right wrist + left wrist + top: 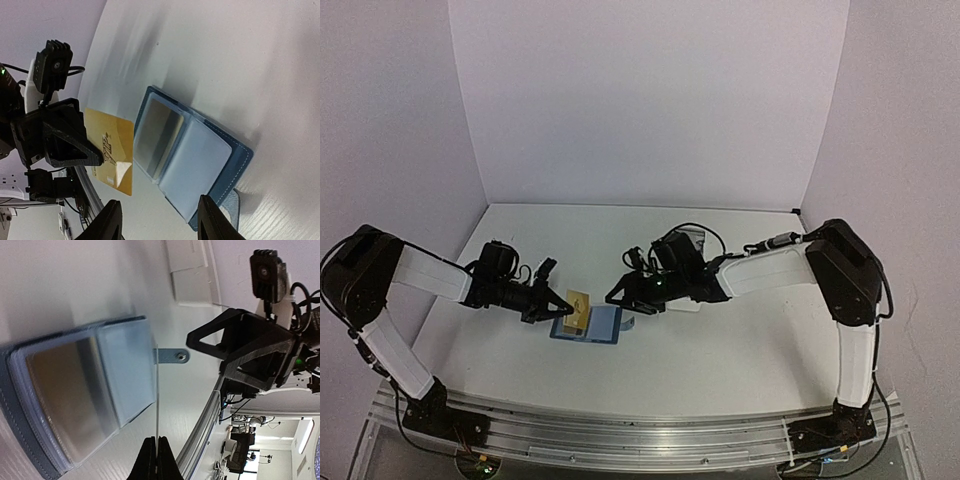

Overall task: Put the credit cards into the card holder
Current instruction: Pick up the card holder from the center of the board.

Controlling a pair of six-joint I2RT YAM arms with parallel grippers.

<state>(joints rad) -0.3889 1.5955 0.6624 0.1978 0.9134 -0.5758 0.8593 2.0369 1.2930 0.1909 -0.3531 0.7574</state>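
The blue card holder (592, 324) lies open on the table, its pale inner sleeves up. My left gripper (560, 304) is shut on a gold credit card (578, 304) and holds it on edge over the holder's left part. In the left wrist view the gold card (157, 390) is a thin line running from the gripper (157, 439) past the holder (80, 390) and its snap tab (172, 356). My right gripper (620, 294) is open and empty just above the holder's right side; in its view (160, 222) I see the holder (195, 170) and the gold card (114, 155). Another card shows in the holder's left sleeve.
A long white tray (692, 238) lies behind the right arm, also at the top of the left wrist view (192, 270). The aluminium rail (620, 435) runs along the near table edge. White walls close the back and sides.
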